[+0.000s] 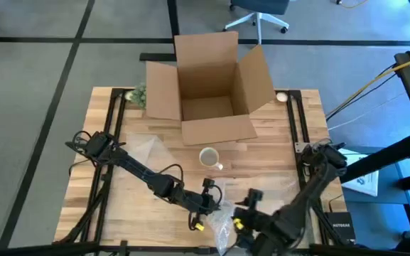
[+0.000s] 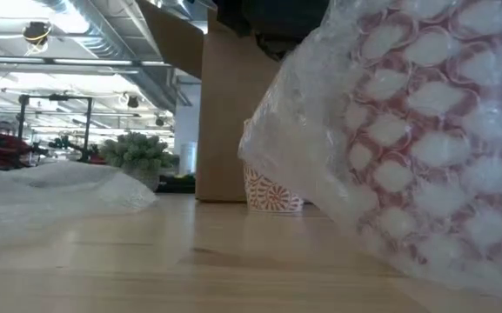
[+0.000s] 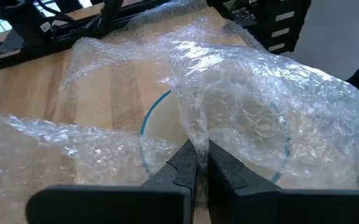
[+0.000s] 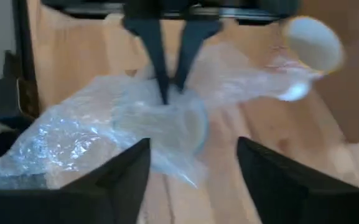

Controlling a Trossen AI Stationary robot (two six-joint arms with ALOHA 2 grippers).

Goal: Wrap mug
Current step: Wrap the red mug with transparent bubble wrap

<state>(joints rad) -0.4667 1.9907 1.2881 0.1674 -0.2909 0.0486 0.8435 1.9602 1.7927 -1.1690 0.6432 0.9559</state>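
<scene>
Wooden worktop (image 1: 261, 163) seen from above, with an open cardboard box (image 1: 212, 92) standing at its far middle, flaps spread. A white mug (image 1: 209, 157) just in front of the box's near flap, upright, mouth up, handle toward the right, bare and touching no wrap. From table height, a red-and-white patterned cup (image 2: 272, 193) showing before the brown box wall. A small green plant (image 1: 138, 93) at the far left corner beside the box; a small pale round thing (image 1: 282, 97) at the far right.

Left gripper (image 1: 203, 208) reaching in from the left side to the near middle of the worktop, fingers (image 3: 182, 163) drawn together and pinching a crumpled sheet of bubble wrap (image 3: 254, 118). Beneath that wrap, a red-and-white patterned vessel with a blue-edged round rim. Another flat piece of clear wrap (image 1: 144, 149) spread on the left part of the worktop, apart from the mug.

Right gripper (image 1: 251, 213) at the near edge, just right of the left one, fingers (image 4: 123, 171) spread wide apart and holding nothing, facing the wrap bundle and the left gripper across it. Mug well apart from both grippers, farther off toward the box.
</scene>
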